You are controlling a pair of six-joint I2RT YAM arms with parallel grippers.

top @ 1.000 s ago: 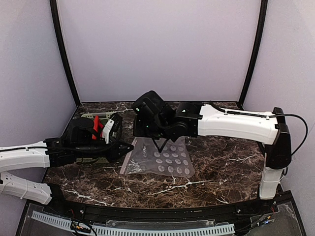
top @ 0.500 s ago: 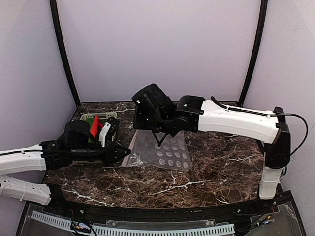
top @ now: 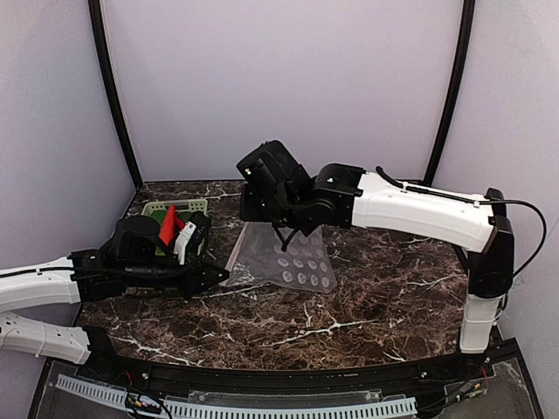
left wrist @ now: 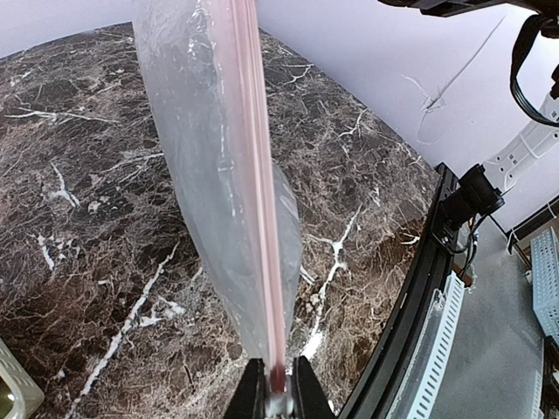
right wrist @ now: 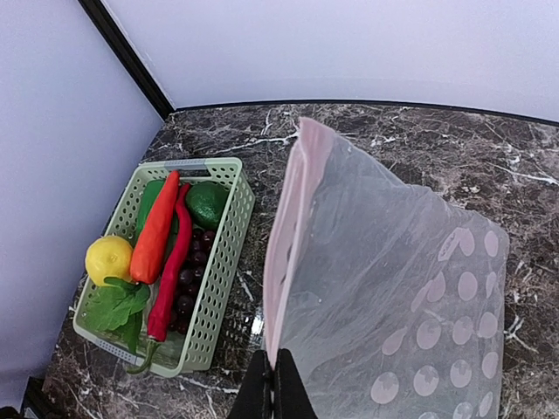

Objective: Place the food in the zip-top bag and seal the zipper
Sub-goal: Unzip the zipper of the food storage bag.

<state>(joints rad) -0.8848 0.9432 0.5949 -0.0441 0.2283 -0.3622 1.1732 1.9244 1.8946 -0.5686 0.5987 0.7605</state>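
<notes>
One clear, white-dotted, pink-edged zip-top bag

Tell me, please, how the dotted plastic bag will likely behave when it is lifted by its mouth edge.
The bag is probably floppy: it sags and creases below the pink zipper strip. It looks light, since the left claw and right claw hold it by thin pinches. The glossy film may slip.

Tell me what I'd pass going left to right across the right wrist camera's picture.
In order: yellow lemon → orange-red pepper → dark green round fruit → zip-top bag.
</notes>
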